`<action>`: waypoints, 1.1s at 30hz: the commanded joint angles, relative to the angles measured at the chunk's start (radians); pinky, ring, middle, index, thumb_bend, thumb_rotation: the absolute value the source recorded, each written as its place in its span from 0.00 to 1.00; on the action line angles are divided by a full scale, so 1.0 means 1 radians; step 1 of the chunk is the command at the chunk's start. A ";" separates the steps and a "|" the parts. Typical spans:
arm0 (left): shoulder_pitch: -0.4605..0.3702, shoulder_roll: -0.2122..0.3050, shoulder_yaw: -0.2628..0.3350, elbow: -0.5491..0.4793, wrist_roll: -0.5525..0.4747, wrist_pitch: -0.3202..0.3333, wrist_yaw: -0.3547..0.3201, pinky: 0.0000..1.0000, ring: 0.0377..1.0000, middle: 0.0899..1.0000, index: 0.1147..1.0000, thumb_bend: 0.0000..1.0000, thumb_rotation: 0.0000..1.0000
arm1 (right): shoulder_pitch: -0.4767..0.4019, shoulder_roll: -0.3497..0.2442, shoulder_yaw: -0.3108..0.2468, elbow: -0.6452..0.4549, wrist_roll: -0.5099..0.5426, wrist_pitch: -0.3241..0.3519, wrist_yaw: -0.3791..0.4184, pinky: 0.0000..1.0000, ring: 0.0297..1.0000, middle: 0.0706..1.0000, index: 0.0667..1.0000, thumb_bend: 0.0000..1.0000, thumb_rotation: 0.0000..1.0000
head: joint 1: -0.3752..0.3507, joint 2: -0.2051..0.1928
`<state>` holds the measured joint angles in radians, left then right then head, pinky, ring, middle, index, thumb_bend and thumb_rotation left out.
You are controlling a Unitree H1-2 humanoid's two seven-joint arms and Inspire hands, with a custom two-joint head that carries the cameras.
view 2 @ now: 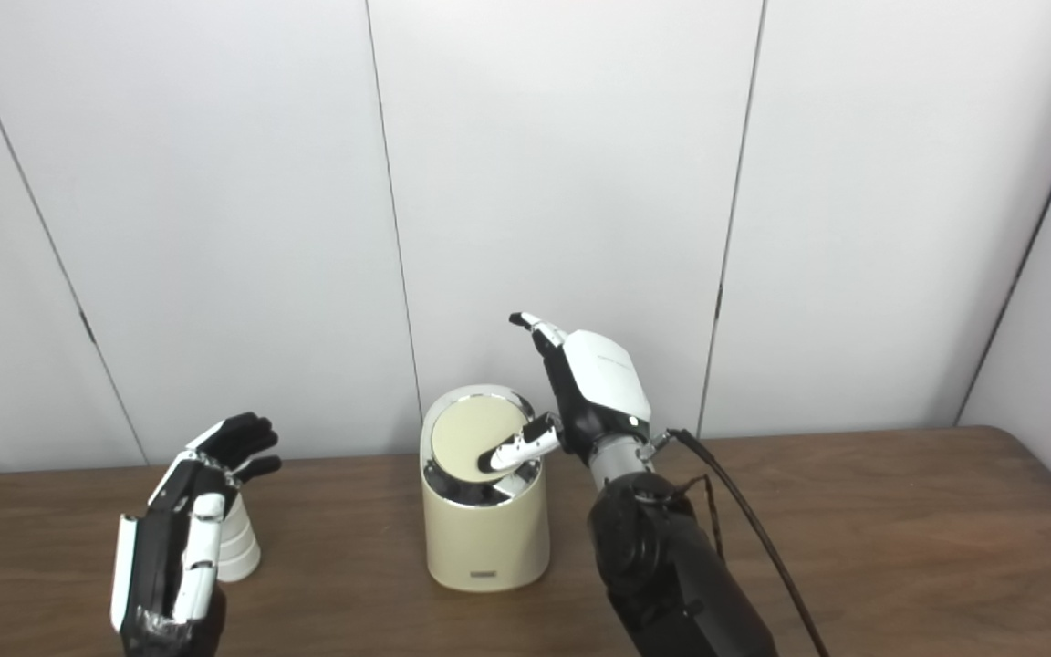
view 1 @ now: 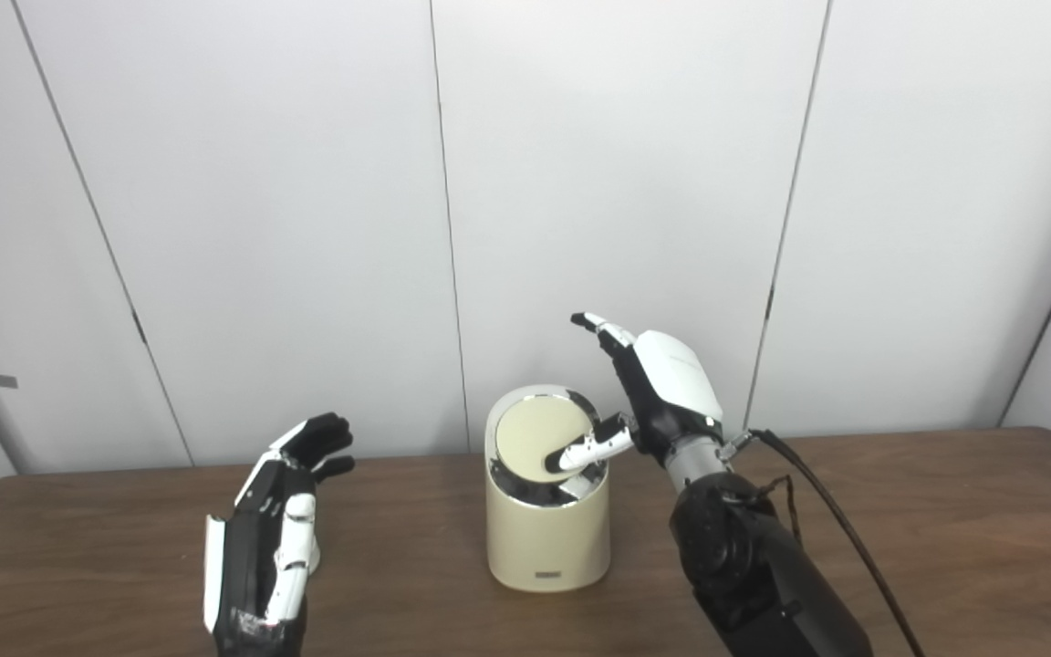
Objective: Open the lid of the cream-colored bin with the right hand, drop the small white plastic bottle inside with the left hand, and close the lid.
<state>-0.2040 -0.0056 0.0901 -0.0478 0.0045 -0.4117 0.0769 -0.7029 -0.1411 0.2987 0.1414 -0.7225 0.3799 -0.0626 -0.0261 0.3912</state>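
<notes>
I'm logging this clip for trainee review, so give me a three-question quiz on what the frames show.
1. True or false: the left hand is holding the small white bottle.
2. What is the right hand touching? A) the table B) the lid of the cream bin C) the bottle
3. Fill in: the bottle stands on the table to the ____ of the bin as pictured.

Key
1. False: the hand is part open beside the bottle, fingers together.
2. B: its thumb rests on the lid, which looks tilted in its chrome ring.
3. left
</notes>
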 commanded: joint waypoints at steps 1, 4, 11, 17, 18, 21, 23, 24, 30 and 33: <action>-0.041 -0.001 -0.002 -0.032 0.006 -0.026 0.005 0.71 0.76 0.75 0.73 0.24 0.71 | -0.007 -0.007 -0.009 -0.002 0.002 -0.013 0.000 0.67 0.82 0.87 0.87 0.91 0.05 | -0.001 -0.001; -0.040 0.000 -0.002 -0.034 0.008 -0.023 0.006 0.71 0.76 0.75 0.73 0.24 0.70 | -0.003 0.002 -0.023 -0.015 0.024 -0.005 0.007 0.68 0.83 0.88 0.87 0.88 0.24 | -0.002 -0.001; -0.039 0.004 -0.002 -0.034 0.018 -0.024 0.006 0.70 0.76 0.75 0.74 0.23 0.73 | 0.011 0.031 -0.086 -0.057 0.141 0.027 0.071 0.72 0.84 0.89 0.90 0.75 0.88 | -0.005 -0.003; -0.040 0.004 -0.001 -0.031 0.013 -0.027 0.005 0.70 0.76 0.74 0.73 0.24 0.70 | 0.028 0.042 -0.133 -0.066 0.248 -0.009 0.084 0.76 0.87 0.90 0.90 0.81 1.00 | -0.006 -0.002; -0.040 0.004 -0.001 -0.031 0.013 -0.027 0.005 0.70 0.75 0.74 0.73 0.24 0.70 | 0.029 0.040 -0.132 -0.067 0.252 -0.010 0.083 0.76 0.86 0.89 0.90 0.82 1.00 | -0.006 -0.002; -0.039 0.004 0.000 -0.033 0.016 -0.023 0.006 0.70 0.75 0.74 0.73 0.24 0.70 | 0.031 0.037 -0.130 -0.067 0.262 -0.014 0.080 0.75 0.86 0.89 0.90 0.83 1.00 | -0.006 -0.001; -0.038 0.004 0.000 -0.033 0.017 -0.023 0.006 0.70 0.75 0.74 0.73 0.24 0.71 | 0.033 0.036 -0.130 -0.066 0.268 -0.018 0.078 0.75 0.86 0.89 0.90 0.82 1.00 | -0.005 0.000; -0.038 0.004 -0.001 -0.033 0.016 -0.024 0.006 0.70 0.75 0.75 0.74 0.24 0.71 | 0.034 0.036 -0.130 -0.066 0.271 -0.021 0.077 0.75 0.86 0.89 0.90 0.83 1.00 | -0.005 0.000; -0.038 0.002 0.000 -0.034 0.013 -0.023 0.007 0.70 0.75 0.74 0.73 0.24 0.71 | 0.060 0.039 -0.158 -0.078 0.341 -0.080 0.082 0.79 0.89 0.91 0.91 0.79 1.00 | -0.002 0.001; -0.040 0.005 0.002 -0.033 0.017 -0.028 0.008 0.70 0.75 0.74 0.73 0.23 0.71 | 0.089 0.055 -0.211 -0.085 0.476 -0.153 0.112 0.87 0.93 0.93 0.93 0.81 1.00 | -0.001 0.002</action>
<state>-0.2100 -0.0035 0.0931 -0.0478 0.0069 -0.4117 0.0779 -0.5906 -0.0916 0.1105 0.0974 -0.3026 0.3026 0.0387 -0.0261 0.3927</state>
